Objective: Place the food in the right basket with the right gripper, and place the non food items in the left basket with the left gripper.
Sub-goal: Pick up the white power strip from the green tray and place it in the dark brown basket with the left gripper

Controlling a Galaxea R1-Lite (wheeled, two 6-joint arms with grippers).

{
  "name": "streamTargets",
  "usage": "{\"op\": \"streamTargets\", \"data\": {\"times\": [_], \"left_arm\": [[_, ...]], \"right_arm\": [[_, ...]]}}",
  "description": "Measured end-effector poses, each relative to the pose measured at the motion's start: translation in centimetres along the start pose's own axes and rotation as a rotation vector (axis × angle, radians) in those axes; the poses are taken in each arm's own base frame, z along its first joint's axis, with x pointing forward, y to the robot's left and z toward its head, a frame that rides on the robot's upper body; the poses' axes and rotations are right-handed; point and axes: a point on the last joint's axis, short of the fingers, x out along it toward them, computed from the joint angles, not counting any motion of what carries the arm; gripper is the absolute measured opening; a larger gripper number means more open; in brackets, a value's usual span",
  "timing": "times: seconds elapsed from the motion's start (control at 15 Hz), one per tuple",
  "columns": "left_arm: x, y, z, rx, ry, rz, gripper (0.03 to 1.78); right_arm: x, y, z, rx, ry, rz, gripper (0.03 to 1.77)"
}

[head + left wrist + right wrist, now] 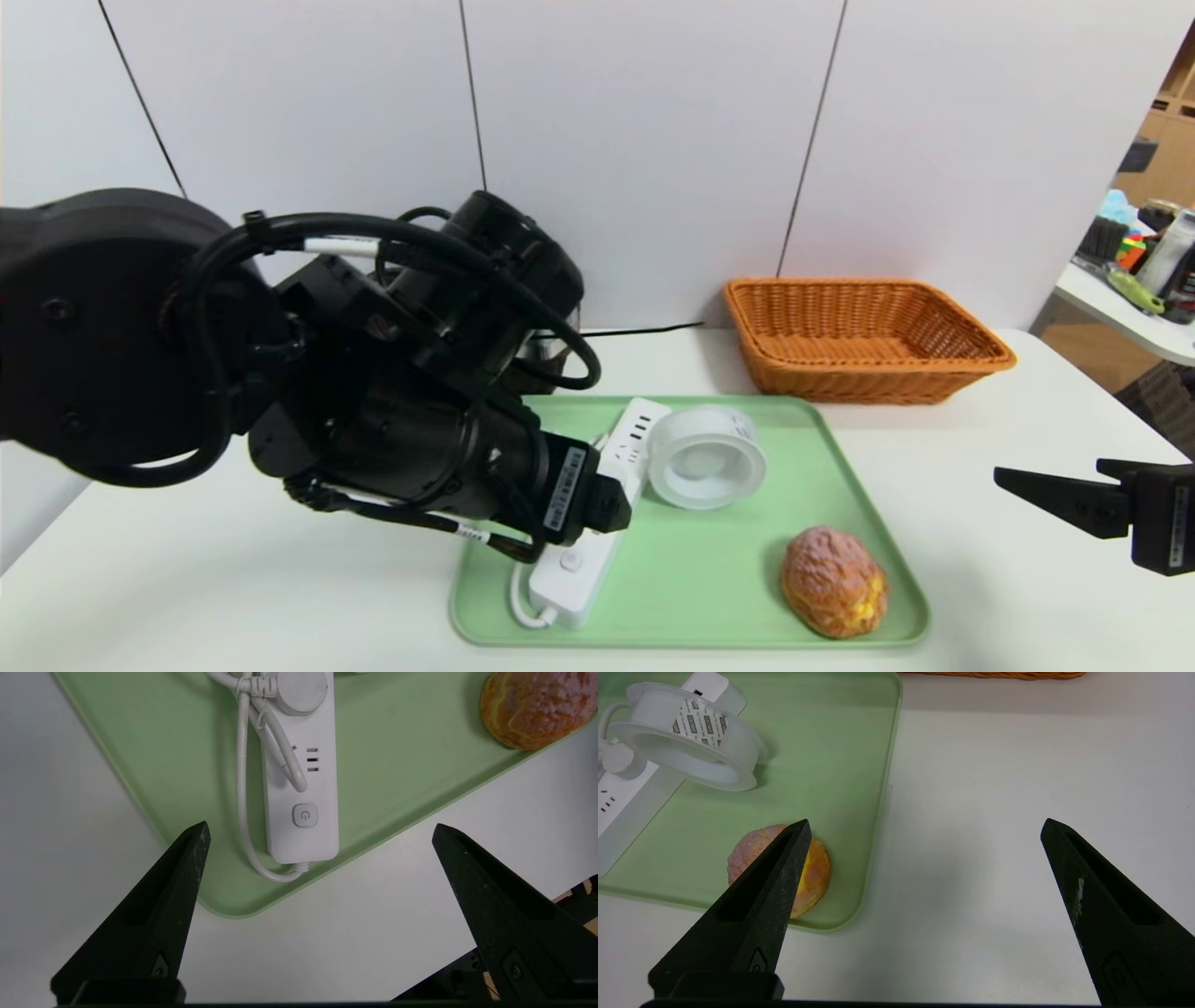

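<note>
Left arm (head view): fills the near left of the shot, so the left tool (597, 509) is mostly hidden behind its own wrist. It hangs over the left end of the tray (840, 504), right above the strip (597, 523).
Strip: white power strip with its cord bundled on it, lying on the tray's left side, long axis running from the near edge away toward the wall.
Tape (707, 457): clear roll just beside the strip's far end, looks like it's touching or leaning on it, can't say for sure.
Bun (834, 581): near right corner of the tray, well apart from the strip.
Basket (864, 338): orange wicker one behind the tray on the right. The left basket isn't visible, probably behind the arm.
Right tool (1064, 499): parked off the tray's right edge over the worktop (1027, 597).
Left wrist view: left tool's tips spread wide, nothing between them. The strip's button end sits ahead of the gap and about centred, with the strip running straight away from the tool, so I'd guess the tips would straddle its narrow width.
Right wrist view: right tool's tips also wide apart and empty. The bun is off to one tip's side, not centred.
Who's nearer: left arm to the strip, right arm to the bun.
</note>
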Motion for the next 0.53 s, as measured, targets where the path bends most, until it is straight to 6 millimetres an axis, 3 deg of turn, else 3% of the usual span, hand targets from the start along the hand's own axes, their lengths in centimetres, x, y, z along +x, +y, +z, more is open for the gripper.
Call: {"op": "streamTargets", "data": {"times": [0.27, 0.53], "left_arm": [[1.6, -2.1, 0.6, -0.043, 0.061, 0.002, 1.69], [3.1, -2.8, 1.1, -0.064, 0.083, 0.046, 1.69]], "right_arm": [[-0.1, 0.0, -0.1, 0.014, -0.002, -0.001, 1.7], [-0.2, 0.0, -0.2, 0.015, -0.004, 0.0, 1.7]]}}
